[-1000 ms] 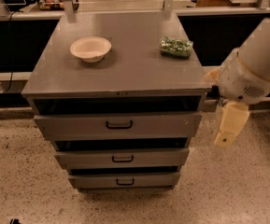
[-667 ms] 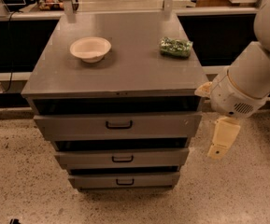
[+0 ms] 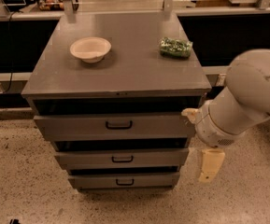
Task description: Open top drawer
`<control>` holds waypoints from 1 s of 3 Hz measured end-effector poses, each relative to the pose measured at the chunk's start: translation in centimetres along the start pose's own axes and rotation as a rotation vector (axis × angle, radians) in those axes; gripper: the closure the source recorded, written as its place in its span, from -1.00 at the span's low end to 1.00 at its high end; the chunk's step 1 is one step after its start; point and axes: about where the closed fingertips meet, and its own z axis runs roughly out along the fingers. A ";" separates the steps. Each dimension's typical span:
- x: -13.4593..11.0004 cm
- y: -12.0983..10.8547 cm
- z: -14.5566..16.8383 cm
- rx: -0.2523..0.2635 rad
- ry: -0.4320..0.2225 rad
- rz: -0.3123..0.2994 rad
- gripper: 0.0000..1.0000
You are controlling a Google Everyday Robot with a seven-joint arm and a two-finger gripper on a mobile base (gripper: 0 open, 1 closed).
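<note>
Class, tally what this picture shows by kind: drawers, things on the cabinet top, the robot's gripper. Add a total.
Grey metal drawers: 3 (wide top drawer, middle drawer, lowest drawer)
Cream round bowl: 1
Green crinkly packet: 1
Cream gripper, low, right of the drawers: 1
Total: 6

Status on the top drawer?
Gripper low, right of cabinet, off the handle. Top drawer untouched. Bowl, green packet on top, not blocking.

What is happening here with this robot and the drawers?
The robot's arm reaches in from the right of a grey cabinet. Its hand hangs low at the cabinet's right side, pointing down and touching nothing. The top drawer has its handle not yet gripped. A bowl and a green bag sit on the cabinet.
</note>
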 end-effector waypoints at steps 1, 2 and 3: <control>0.8 -1.6 -1.2 0.096 -0.033 -0.021 -1.00; 1.1 -2.9 2.2 0.011 0.022 -0.016 -1.00; 1.2 -4.0 6.4 -0.016 0.037 0.086 -1.00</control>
